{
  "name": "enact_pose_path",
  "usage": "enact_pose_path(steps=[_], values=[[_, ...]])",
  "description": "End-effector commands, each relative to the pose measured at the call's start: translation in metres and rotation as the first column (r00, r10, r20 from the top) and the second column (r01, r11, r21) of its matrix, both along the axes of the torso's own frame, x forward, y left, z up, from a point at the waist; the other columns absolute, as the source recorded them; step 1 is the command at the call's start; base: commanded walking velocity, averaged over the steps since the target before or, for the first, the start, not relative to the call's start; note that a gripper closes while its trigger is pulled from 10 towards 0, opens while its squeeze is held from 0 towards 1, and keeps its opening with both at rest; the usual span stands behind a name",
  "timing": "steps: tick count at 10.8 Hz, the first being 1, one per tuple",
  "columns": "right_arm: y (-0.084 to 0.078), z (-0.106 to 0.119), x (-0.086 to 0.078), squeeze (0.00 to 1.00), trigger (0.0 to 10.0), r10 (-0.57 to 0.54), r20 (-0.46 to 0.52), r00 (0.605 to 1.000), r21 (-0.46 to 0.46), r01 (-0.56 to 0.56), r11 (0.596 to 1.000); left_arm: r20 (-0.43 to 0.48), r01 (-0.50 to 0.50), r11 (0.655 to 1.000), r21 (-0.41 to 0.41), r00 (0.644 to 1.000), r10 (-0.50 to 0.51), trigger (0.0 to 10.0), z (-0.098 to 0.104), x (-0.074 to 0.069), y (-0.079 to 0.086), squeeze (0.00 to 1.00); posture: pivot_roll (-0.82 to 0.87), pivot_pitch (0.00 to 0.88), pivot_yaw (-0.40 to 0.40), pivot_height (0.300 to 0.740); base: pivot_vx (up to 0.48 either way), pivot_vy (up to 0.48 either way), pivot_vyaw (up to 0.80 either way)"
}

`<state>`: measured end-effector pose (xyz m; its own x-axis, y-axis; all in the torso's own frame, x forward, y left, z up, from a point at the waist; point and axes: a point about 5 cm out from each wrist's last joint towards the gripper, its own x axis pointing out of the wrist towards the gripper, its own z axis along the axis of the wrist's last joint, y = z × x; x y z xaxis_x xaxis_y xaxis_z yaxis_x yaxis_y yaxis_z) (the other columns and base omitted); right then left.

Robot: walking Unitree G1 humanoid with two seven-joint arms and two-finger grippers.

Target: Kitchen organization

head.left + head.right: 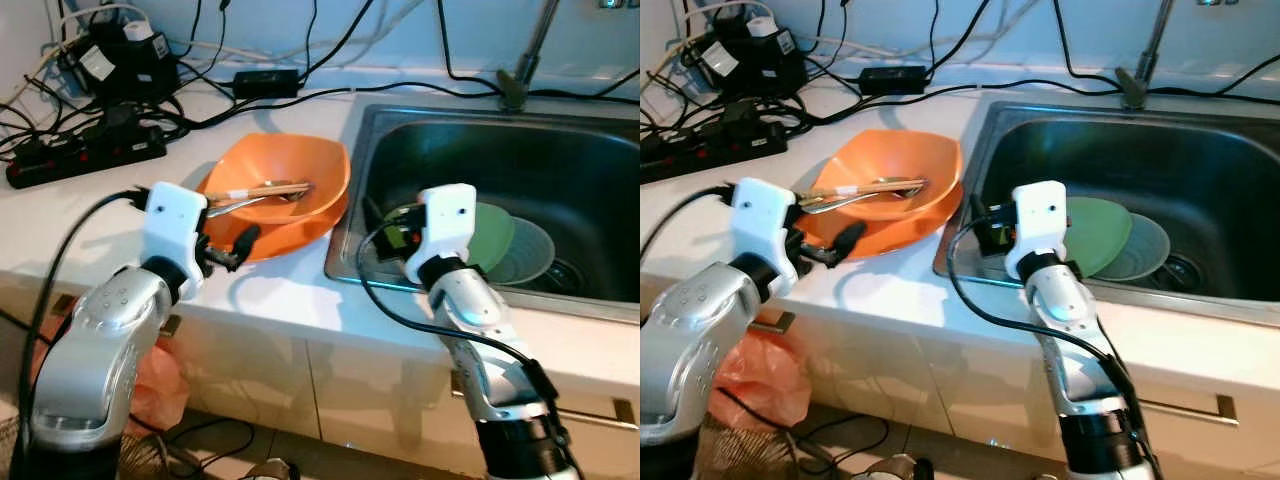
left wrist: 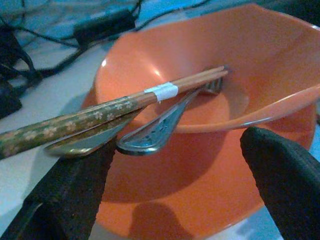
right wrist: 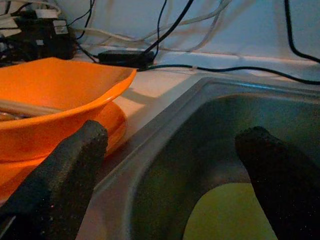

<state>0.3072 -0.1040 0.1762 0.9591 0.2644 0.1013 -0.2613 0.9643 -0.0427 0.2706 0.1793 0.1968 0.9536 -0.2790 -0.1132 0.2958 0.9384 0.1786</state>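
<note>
**A:** What's at the far left?

**B:** A black power strip (image 1: 85, 155) and a tangle of black cables (image 1: 120, 60) on the white counter (image 1: 290, 290), near the back wall.

**A:** And the left gripper (image 2: 180, 175)?

**B:** It hovers just in front of the orange bowl (image 1: 290, 190), at its near rim. The jaws stand wide apart and grip nothing; one finger (image 2: 75, 185) sits under the handles of the utensils, the other (image 2: 285, 175) beside the bowl's outer wall.

**A:** What's in the bowl?

**B:** A pair of wooden chopsticks (image 2: 100, 112) with a flower pattern and a white band, lying across the rim with their tips inside. Under them are a metal spoon (image 2: 160, 127) and a second metal handle, whose kind I can't tell. The bowl seems to rest on another orange dish (image 3: 112, 120), just beside the sink's left edge.

**A:** Then the right gripper (image 3: 170, 165)?

**B:** It is over the near left corner of the steel sink (image 1: 600, 170), jaws spread wide and empty. One finger (image 3: 70, 170) is above the sink's rim, the other (image 3: 280, 170) over the basin.

**A:** Anything in the sink?

**B:** A green plate (image 1: 495, 235) leaning on a paler grey-green plate (image 1: 535, 250), near the drain. The faucet's base (image 1: 513, 90) stands behind the basin.
</note>
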Motion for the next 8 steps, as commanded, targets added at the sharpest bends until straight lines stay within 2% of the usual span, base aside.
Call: enact_pose_path(steps=[1, 3, 4, 6, 8], values=[[0.003, 0.006, 0.002, 0.00, 10.0, 0.011, 0.025, 1.000, -0.001, -0.011, 1.000, 0.045, -0.044, 0.999, 0.021, 0.998, 0.043, 10.0, 0.000, -0.006, 0.005, 0.00, 0.15, 0.041, 0.088, 0.740, 0.000, 0.000, 0.00], [0.002, 0.005, 0.002, 0.00, 10.0, 0.010, 0.026, 1.000, -0.002, -0.010, 1.000, 0.143, -0.110, 0.994, -0.005, 0.984, 0.110, 10.0, 0.004, -0.012, 0.008, 0.00, 0.14, 0.039, 0.089, 0.740, 0.000, 0.000, 0.00], [0.001, 0.005, 0.002, 0.00, 10.0, 0.008, 0.026, 1.000, -0.002, -0.008, 1.000, 0.160, -0.158, 0.987, -0.001, 0.975, 0.156, 10.0, 0.004, -0.011, 0.012, 0.00, 0.14, 0.034, 0.090, 0.740, 0.000, 0.000, 0.00], [0.002, 0.006, 0.004, 0.00, 10.0, 0.009, 0.038, 0.999, 0.005, -0.010, 1.000, 0.225, -0.261, 0.965, -0.029, 0.939, 0.261, 10.0, 0.007, -0.009, 0.024, 0.00, 0.14, 0.022, 0.090, 0.740, 0.000, 0.000, 0.00], [0.002, 0.008, 0.006, 0.00, 10.0, 0.009, 0.046, 0.999, 0.012, -0.010, 1.000, 0.245, -0.260, 0.963, -0.073, 0.931, 0.270, 10.0, 0.009, -0.004, 0.023, 0.00, 0.14, 0.014, 0.094, 0.740, 0.000, 0.000, 0.00]])
